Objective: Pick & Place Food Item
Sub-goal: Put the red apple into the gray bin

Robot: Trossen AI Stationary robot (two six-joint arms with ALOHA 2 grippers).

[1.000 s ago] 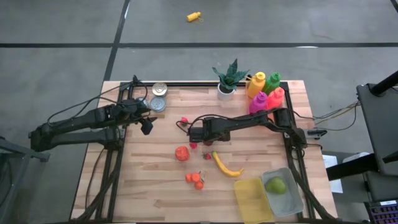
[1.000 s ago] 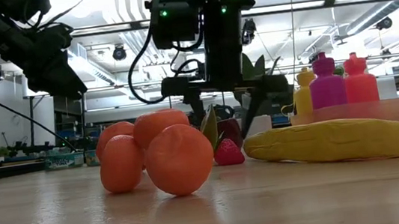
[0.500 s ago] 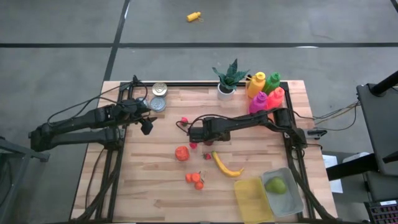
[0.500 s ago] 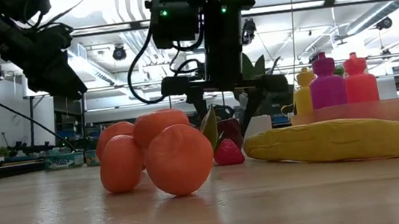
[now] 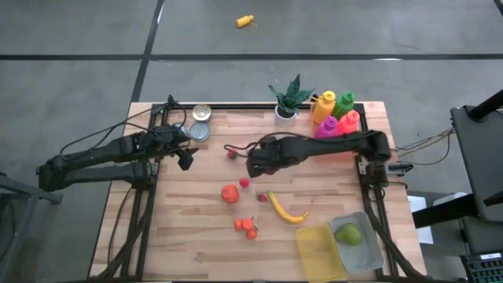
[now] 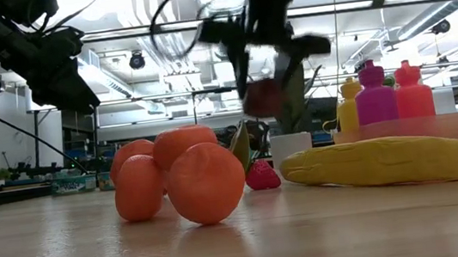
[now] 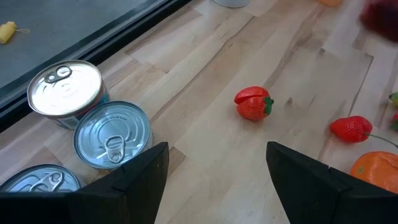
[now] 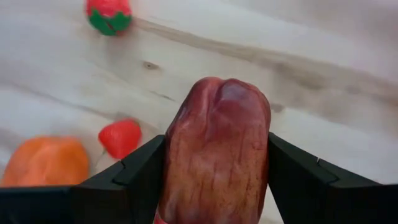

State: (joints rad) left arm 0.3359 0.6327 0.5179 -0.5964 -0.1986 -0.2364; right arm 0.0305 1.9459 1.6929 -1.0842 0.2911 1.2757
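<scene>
A dark red, sausage-like food piece (image 8: 217, 155) is sitting between the two fingers of the right gripper (image 8: 217, 186). The jaws are squeezing it from both sides, partly closed around it. In the low view the red piece (image 6: 262, 97) is hanging up in the air, above the table (image 5: 189, 236), in front of the potted plant (image 5: 289, 101).

Under it on the wood, a small strawberry (image 5: 244, 182) is lying beside an orange tomato-like fruit (image 5: 229, 193). Another strawberry (image 5: 232, 152) is lying a bit farther back. A yellow banana (image 5: 284, 209) is lying near the middle, and some little oranges (image 5: 247, 227) are clumping together in front.

A yellow box (image 5: 318, 251) and a grey box (image 5: 363, 244) with a green pear (image 5: 348, 233) are sitting at the front right corner.

The left gripper (image 5: 185, 159) is waiting near the cans (image 5: 201, 123), with its jaws about half open and holding nothing.
</scene>
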